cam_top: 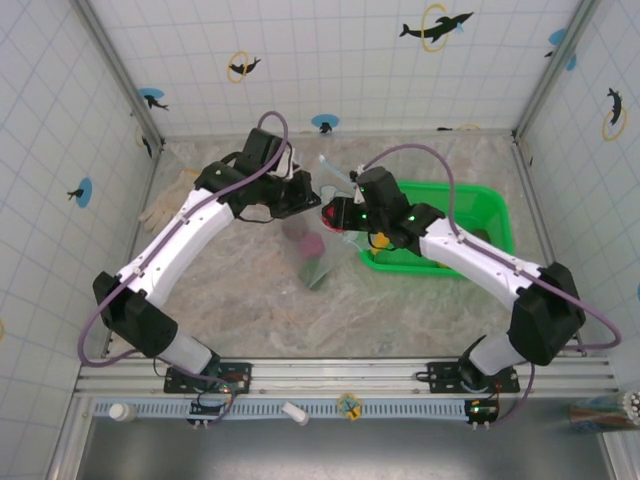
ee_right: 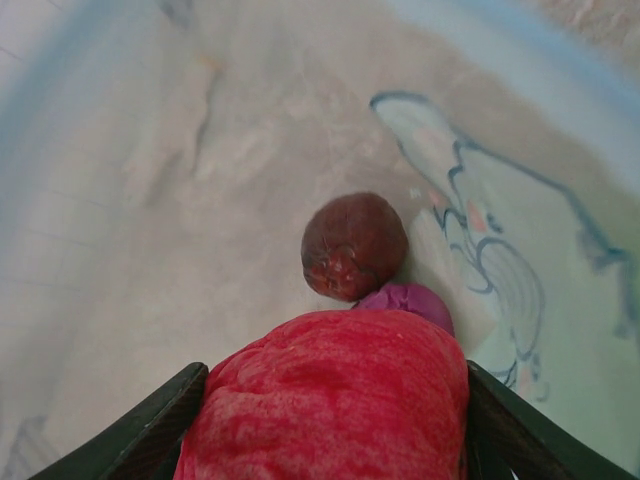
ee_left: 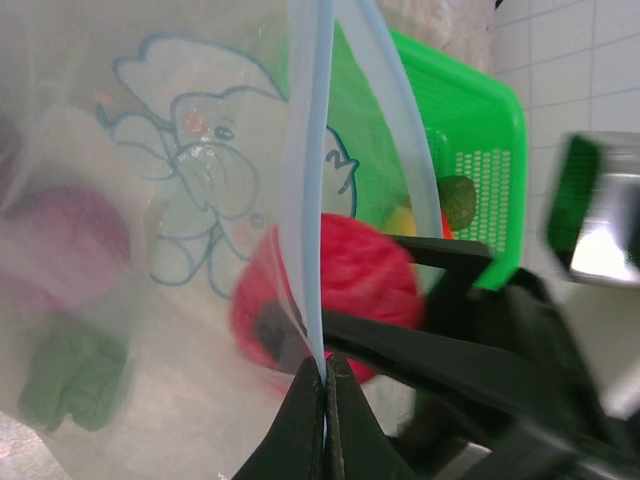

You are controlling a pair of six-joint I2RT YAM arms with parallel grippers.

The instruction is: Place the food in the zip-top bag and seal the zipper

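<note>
Jaws of the left arm are pinched tight together on the zipper (ee_left: pixel 305 150), whose pale-blue strip rises from them at the bottom centre of the left wrist view. The zip-top bag (cam_top: pixel 315 250) hangs mouth-open from that grip at the middle of the top view, and its lower end reaches the surface (cam_top: pixel 250 310). The right jaws stand partly apart, clamped on a red food piece (ee_right: pixel 330 400) at the bag's mouth. Beyond it, inside the bag, a maroon piece (ee_right: pixel 353 246) touches a purple piece (ee_right: pixel 410 300). A green piece (ee_left: pixel 70 375) lies lower left in the bag. The green basket (cam_top: pixel 470 205) sits right of centre, and a white glove (cam_top: pixel 165 205) lies upper left.
</note>
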